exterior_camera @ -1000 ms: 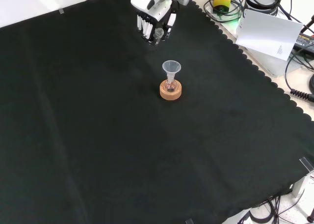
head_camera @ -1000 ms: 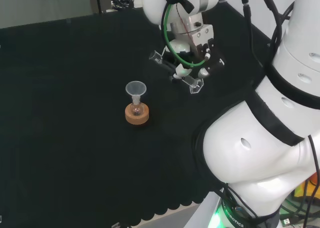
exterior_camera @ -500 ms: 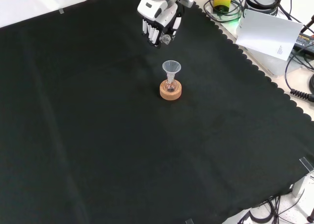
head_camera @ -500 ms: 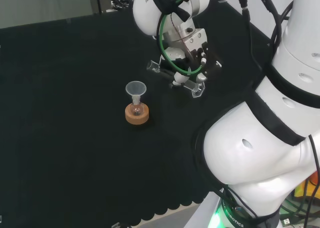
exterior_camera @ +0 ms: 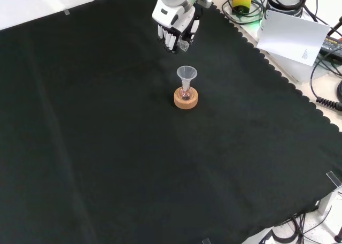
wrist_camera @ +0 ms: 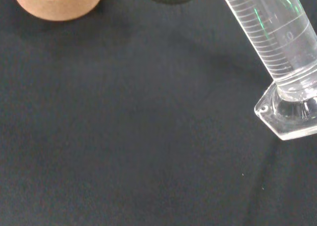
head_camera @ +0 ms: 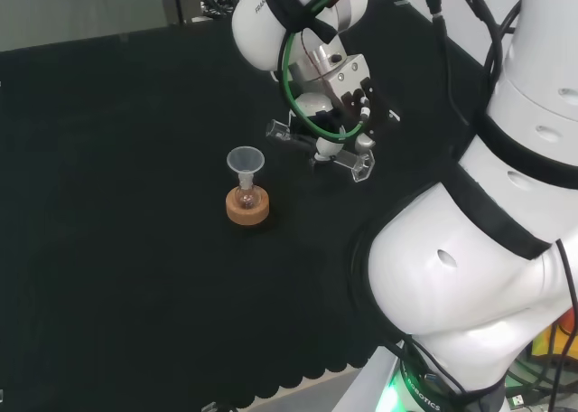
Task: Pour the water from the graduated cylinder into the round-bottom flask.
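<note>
The black cloth (head_camera: 108, 159) spreads under everything, and the arm (head_camera: 488, 249) reaches over it with the hand (head_camera: 339, 114) raised above the bench; the hand has its fingers curled round the cylinder (head_camera: 321, 150), which is lifted clear of the cloth and tipped far over, close to lying flat; its long axis runs from the hexagonal foot (head_camera: 359, 166), on the side away from the flask, to the open mouth (head_camera: 274, 128), which points toward the flask; the flask (head_camera: 247, 198) stands on a cork ring (head_camera: 247, 210) with a funnel (head_camera: 245, 161) in its neck, below and to the left of the hand in the head view, nearer the camera and slightly right of the hand (exterior_camera: 176, 30) in the front view; the mouth looks short of the funnel's rim and apart from it, so the coming move turns, I judge, on carrying the mouth over that rim along the cylinder's own axis before tilting further; up close the cylinder (wrist_camera: 270, 32) is clear, ruled with fine graduation lines, its thick foot (wrist_camera: 287, 112) glassy; I cannot tell how much water it holds; the flask is small, with something reddish showing low in it.
</note>
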